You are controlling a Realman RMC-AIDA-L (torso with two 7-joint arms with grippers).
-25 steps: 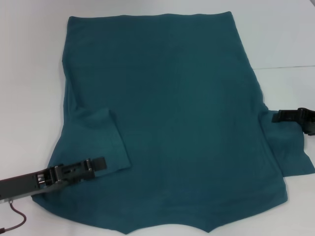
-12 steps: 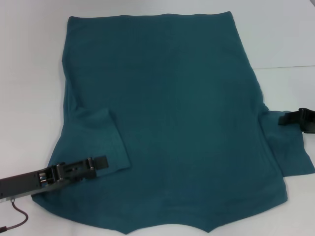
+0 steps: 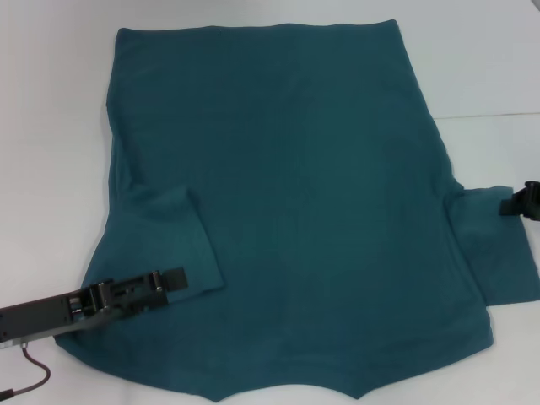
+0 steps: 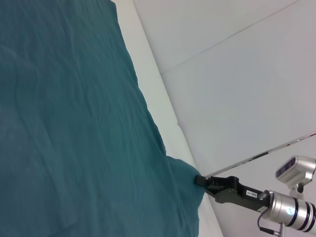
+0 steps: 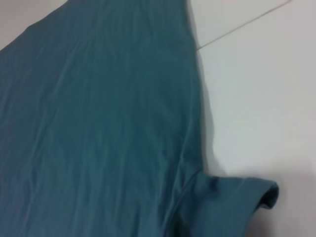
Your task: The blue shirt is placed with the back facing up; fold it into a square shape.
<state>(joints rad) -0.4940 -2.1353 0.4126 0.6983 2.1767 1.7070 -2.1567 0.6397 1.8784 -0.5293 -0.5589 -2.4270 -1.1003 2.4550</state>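
The blue shirt (image 3: 295,211) lies flat on the white table, its hem at the far side and its collar end near me. Its left sleeve (image 3: 173,240) is folded inward onto the body. My left gripper (image 3: 173,280) hovers well above that folded sleeve's near edge. The right sleeve (image 3: 498,249) still sticks out sideways. My right gripper (image 3: 509,205) sits at that sleeve's upper outer corner, touching the fabric; the left wrist view shows the right gripper (image 4: 200,180) meeting the sleeve's tip. In the right wrist view the sleeve's cuff (image 5: 264,193) curls up slightly.
The white table (image 3: 51,126) surrounds the shirt, with a thin seam line (image 3: 498,114) running across at the right. A red cable (image 3: 34,375) hangs under my left arm near the front left edge.
My right gripper has slid outward to the right, from over the inner part of the right sleeve to its outer corner, so more of that sleeve shows. The left gripper has barely moved.
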